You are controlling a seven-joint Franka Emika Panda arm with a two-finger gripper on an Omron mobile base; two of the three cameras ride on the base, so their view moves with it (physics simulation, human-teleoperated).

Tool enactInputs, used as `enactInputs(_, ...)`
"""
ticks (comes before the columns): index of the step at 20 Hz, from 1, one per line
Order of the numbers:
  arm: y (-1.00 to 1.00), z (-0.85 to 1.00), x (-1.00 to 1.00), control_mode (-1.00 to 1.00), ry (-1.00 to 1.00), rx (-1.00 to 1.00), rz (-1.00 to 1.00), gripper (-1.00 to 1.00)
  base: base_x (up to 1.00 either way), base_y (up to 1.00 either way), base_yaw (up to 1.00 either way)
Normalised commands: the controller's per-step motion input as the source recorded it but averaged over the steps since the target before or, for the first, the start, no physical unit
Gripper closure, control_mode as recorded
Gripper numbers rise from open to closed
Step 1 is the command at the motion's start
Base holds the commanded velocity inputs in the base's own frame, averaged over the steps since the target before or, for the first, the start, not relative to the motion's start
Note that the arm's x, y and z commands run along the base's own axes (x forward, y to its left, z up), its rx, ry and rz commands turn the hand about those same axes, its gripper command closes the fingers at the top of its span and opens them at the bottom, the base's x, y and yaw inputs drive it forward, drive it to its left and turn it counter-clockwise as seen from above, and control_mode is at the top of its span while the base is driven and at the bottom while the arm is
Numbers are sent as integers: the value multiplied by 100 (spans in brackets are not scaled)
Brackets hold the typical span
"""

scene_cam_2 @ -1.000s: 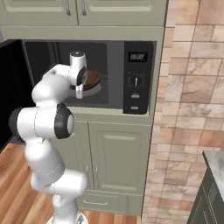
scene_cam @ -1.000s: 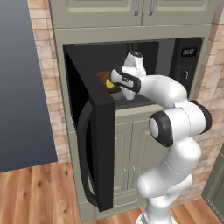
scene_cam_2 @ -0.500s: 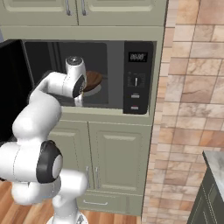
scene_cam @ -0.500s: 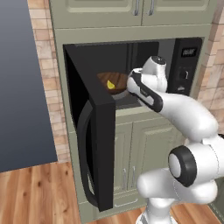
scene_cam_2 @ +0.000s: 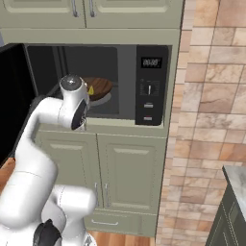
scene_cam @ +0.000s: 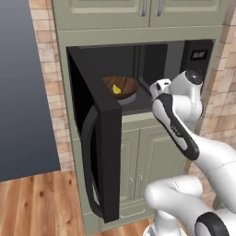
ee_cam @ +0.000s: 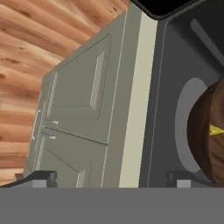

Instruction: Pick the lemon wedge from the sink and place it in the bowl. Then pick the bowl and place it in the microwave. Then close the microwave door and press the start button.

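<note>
The end effector [ee_cam: 111, 179] is released, its two finger tips standing wide apart with nothing between them, as seen in the hand view. It is placed just outside the mouth of the microwave [scene_cam: 152, 69], in front of the cavity's lower front edge, with the hand pointing down and across the cabinet front below.

Inside the microwave, the bowl [scene_cam: 120, 86] is seen resting on the grey turntable [ee_cam: 186, 122], with the lemon wedge [scene_cam: 117, 89] lying in it. In the hand view the bowl's brown rim and a sliver of yellow are seen at the right edge, so the bowl is judged to be set down and let go of, apart from the finger tips.

The step now in hand is judged to be the closing of the microwave door [scene_cam: 103, 138]. The door is swung fully open, hinged at the microwave's left side, and projects forward from that side toward the base. Its long axis, and that of its curved bar handle [scene_cam: 92, 166], runs vertically. From the end effector the door lies to the left, across the open mouth of the microwave, well apart from the hand. A sweep leftward around the door's free edge to its outer face is expected to be needed before any push can be made. The control panel [scene_cam_2: 150, 86] is at the microwave's right side.
</note>
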Motion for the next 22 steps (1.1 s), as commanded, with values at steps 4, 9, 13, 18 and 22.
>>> enactInputs(4,-6,40,-100,-100,-2,0,0,-100,0,0,0)
enactInputs(9,-2,53,-100,-100,0,1,0,-100,0,0,0)
enactInputs(13,0,88,-100,-100,1,3,0,-100,0,0,0)
enactInputs(18,0,100,-100,-100,3,1,0,-100,0,0,0)
enactInputs(22,13,79,-100,-100,-1,0,0,-100,0,0,0)
